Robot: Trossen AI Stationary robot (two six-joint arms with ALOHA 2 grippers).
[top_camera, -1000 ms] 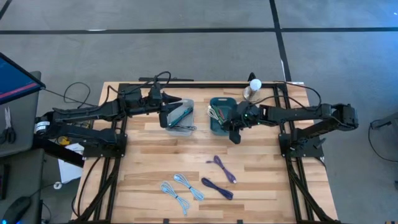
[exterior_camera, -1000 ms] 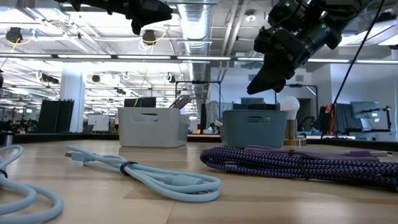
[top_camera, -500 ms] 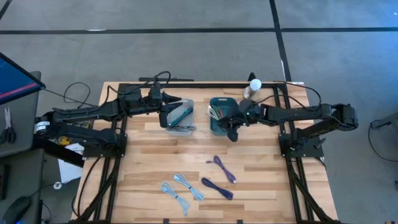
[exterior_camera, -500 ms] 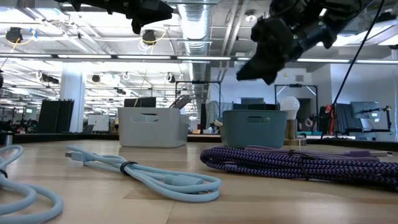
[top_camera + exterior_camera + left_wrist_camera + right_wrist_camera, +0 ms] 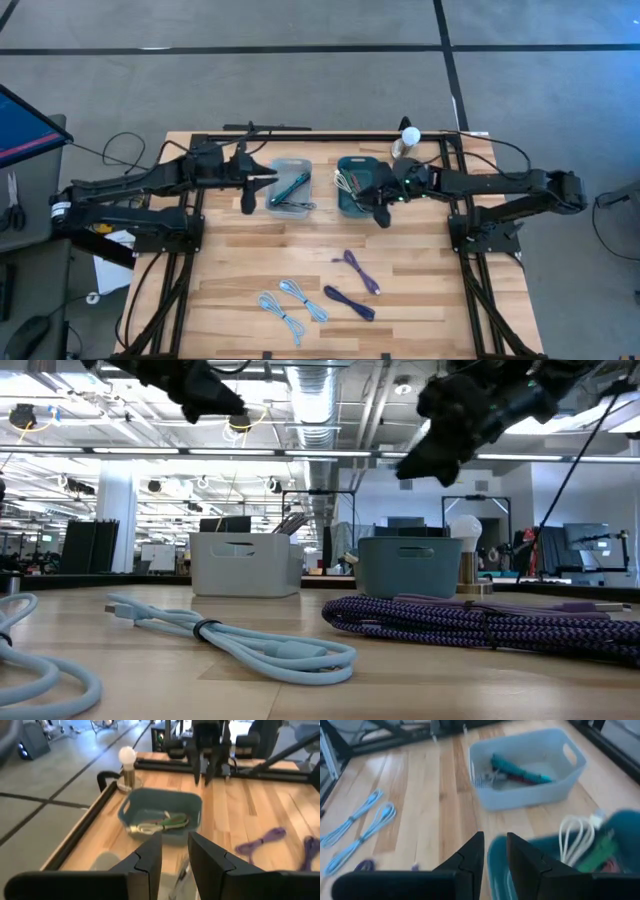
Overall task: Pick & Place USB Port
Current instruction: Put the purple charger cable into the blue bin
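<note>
**A:** From the camera overhead, where do your two arms sit?

**B:** Your left gripper hangs just beside the pale grey plastic bin, on its outer side. Your right gripper hangs at the near edge of the teal plastic bin. Both bins already hold sorted cables, so the arms probably stand there between trips. The loose cables lie well apart from them, nearer the front: two purple braided USB cables and two light blue USB cables.

**A:** And from bench height?

**B:** A light blue USB cable lies coiled in front, a purple braided USB cable beside it, both untouched. Both arms hang high above the bins. Beyond the wooden bench is an open workshop with ceiling ducts and strip lights.

**A:** What does your left wrist camera show?

**B:** Its jaws stand slightly parted with nothing between them. Ahead sits the teal bin holding white and green cables, with a white globe lamp behind it.

**A:** And your right wrist camera?

**B:** Its jaws are also slightly parted and empty, over the teal bin's rim. Past it the grey bin holds a teal cable, and light blue cables lie on the planks.
</note>
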